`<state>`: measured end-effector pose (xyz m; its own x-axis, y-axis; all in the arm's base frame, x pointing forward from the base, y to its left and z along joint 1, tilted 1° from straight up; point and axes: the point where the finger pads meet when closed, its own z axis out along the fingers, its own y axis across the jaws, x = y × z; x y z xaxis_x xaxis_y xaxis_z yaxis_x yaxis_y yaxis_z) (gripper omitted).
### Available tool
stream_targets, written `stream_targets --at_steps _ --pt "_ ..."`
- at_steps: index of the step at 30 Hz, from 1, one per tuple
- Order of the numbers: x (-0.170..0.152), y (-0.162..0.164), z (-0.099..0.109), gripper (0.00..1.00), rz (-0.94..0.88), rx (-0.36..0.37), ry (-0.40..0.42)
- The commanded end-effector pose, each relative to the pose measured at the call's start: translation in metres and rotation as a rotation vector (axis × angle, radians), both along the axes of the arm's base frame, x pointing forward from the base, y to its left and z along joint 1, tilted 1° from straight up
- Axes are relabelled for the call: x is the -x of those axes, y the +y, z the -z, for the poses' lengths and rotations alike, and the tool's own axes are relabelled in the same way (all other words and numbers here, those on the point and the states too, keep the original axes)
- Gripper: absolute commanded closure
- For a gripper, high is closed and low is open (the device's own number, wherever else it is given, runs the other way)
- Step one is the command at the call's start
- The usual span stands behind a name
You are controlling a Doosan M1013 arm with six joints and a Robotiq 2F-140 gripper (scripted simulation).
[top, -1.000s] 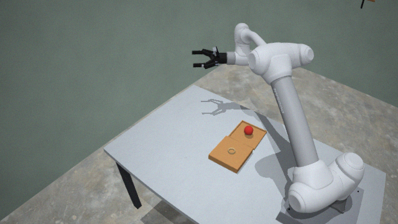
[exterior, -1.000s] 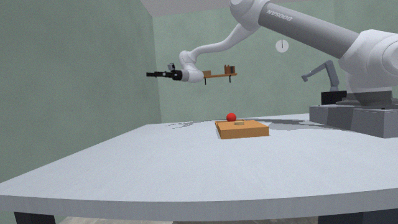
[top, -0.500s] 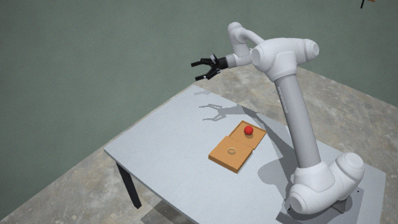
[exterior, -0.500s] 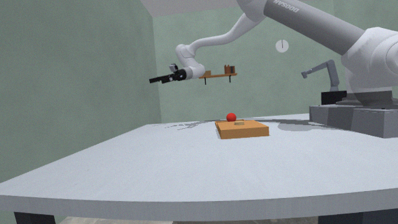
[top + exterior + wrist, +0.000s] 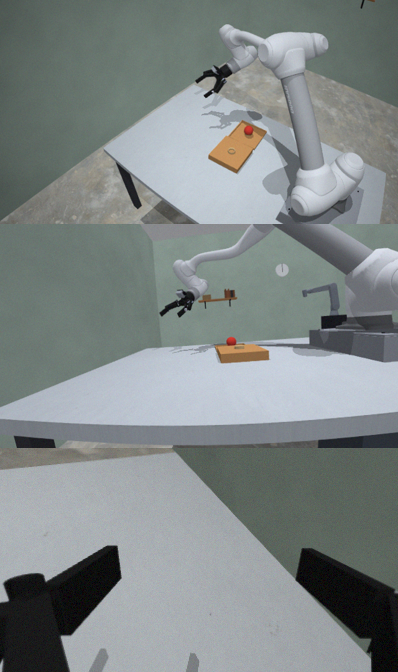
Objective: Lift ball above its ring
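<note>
A small red ball (image 5: 248,130) rests on the far half of a flat orange board (image 5: 237,145) on the grey table; it also shows in the exterior view (image 5: 231,341). A pale ring (image 5: 231,150) lies empty on the near half of the board. My gripper (image 5: 208,85) hangs high above the table's far edge, well away from the ball, tilted down, with fingers wide open and empty. It shows in the exterior view (image 5: 171,312) too. In the wrist view the two black fingers frame bare table and wall; the ball is out of that view.
The arm's white base (image 5: 326,186) stands on the table's right corner on a grey plate. A green wall runs close behind the table's far edge. A second grey arm (image 5: 326,294) and a wall shelf (image 5: 219,298) stand in the background.
</note>
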<state>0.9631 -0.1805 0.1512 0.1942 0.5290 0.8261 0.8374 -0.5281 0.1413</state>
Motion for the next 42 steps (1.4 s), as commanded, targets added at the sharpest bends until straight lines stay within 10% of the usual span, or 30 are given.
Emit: stream_targets --at_steps 1,21,42 --pt "0.034 0.011 0.018 0.0 -0.036 0.088 0.065" --pt "0.193 0.011 0.078 0.0 -0.217 0.486 0.28" --pt "0.342 -0.033 0.09 0.0 -0.438 0.924 0.395"
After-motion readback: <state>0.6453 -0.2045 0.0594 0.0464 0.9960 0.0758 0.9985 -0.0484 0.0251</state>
